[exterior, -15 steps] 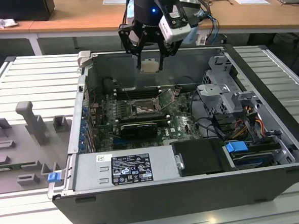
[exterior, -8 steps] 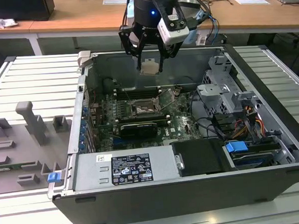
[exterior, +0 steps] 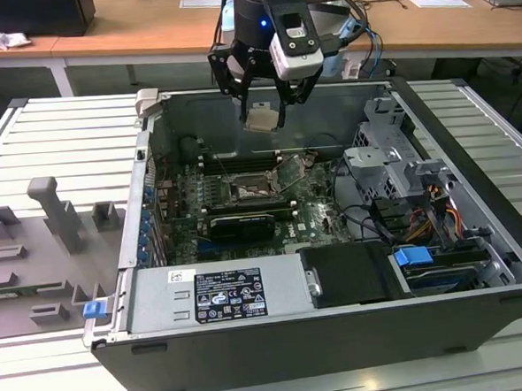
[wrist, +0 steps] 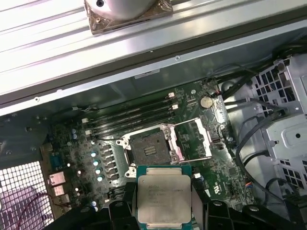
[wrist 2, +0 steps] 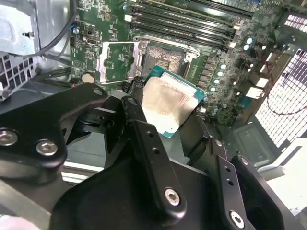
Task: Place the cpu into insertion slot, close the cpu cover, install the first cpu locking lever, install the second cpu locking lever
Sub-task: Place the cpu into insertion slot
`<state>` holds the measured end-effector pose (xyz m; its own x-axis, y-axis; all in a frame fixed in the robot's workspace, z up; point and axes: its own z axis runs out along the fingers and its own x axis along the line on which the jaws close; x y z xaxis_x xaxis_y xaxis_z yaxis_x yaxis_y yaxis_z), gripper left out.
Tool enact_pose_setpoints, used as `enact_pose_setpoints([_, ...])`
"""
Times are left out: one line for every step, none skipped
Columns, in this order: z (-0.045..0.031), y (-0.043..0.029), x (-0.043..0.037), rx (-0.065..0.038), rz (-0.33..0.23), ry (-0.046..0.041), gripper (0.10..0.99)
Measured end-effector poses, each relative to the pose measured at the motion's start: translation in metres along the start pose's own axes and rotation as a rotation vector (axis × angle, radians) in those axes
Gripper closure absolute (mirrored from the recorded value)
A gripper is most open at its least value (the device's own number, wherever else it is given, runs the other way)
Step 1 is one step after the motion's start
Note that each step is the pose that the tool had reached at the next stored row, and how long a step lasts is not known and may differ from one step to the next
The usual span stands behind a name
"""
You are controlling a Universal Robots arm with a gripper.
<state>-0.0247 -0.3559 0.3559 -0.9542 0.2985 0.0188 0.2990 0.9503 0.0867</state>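
Observation:
My gripper (exterior: 263, 114) hangs over the open computer case, shut on the cpu (exterior: 262, 118) by two opposite edges. In both wrist views the cpu (wrist 2: 169, 106) (wrist: 163, 197) shows its dull silver top with a green rim, level between the black fingers (wrist 2: 135, 92). The insertion slot (exterior: 247, 193) (wrist: 148, 150) (wrist 2: 165, 59) lies bare on the green board, below the chip and well apart from it. The cpu cover (wrist: 194, 138) (wrist 2: 117, 60) (exterior: 292, 169), a thin silvery frame, is swung open beside the slot.
Long black memory slots (wrist: 129, 116) run along one side of the socket. A drive cage (exterior: 384, 157) with cables (exterior: 439, 211) fills the exterior view's right of the case; the power supply (exterior: 218, 293) sits at the front. Grey fixtures (exterior: 54, 217) stand on the slatted table.

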Motion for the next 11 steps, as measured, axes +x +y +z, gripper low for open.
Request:
enact_pose_setpoints([0.0001,0.0,0.0,0.0,0.014,-0.0012,0.545])
enact_pose_setpoints([0.0003,0.0,0.0,-0.001,0.029,-0.0025,0.545])
enact_pose_setpoints([0.0003,0.0,0.0,-0.001,0.038,-0.0033,0.545])
enact_pose_setpoints([0.0004,0.0,0.0,-0.001,0.046,-0.004,0.545])
enact_pose_setpoints([0.0006,-0.0001,0.0,-0.001,0.062,-0.0054,0.545])
enact_pose_setpoints([0.0007,-0.0001,0.0,-0.001,0.076,-0.0066,0.545])
enact_pose_setpoints([0.0008,-0.0001,0.0,-0.002,0.096,-0.0083,0.545])
enact_pose_setpoints([0.001,-0.0001,0.0,-0.002,0.116,-0.0101,0.545])
enact_pose_setpoints([0.0011,-0.0001,0.0,-0.002,0.13,-0.0113,0.545])
enact_pose_setpoints([0.0012,-0.0001,0.0,-0.003,0.14,-0.0122,0.545])
enact_pose_setpoints([0.0013,-0.0001,0.0,-0.003,0.147,-0.0128,0.545])
